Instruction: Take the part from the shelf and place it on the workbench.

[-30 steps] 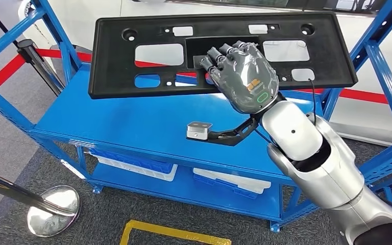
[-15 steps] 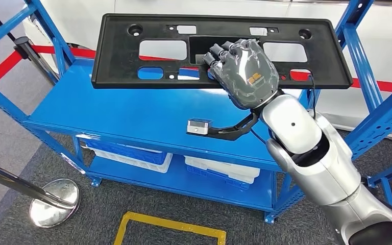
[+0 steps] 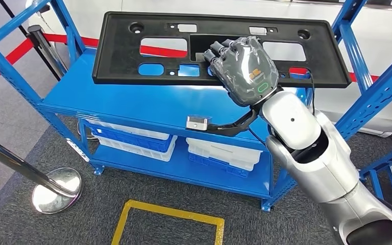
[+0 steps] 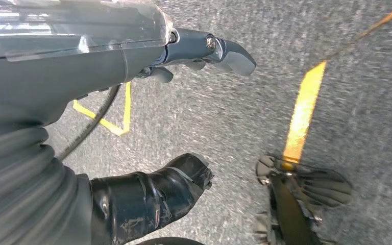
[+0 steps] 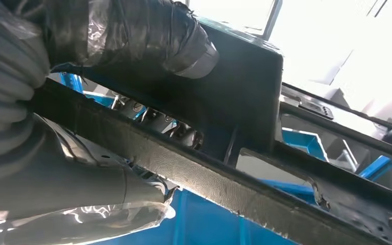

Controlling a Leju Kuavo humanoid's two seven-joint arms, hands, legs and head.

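Above the blue shelf (image 3: 148, 109), my right hand (image 3: 245, 69) grips the long black part (image 3: 132, 69) through its central opening; I should keep it level, clearing the uprights.

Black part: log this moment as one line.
right hand grips black part | part held above blue shelf | left hand hangs, holds nothing | workbench placement pending

Blue shelf (image 3: 132, 109); white bins (image 3: 132, 140), seemingly, on its lower level.
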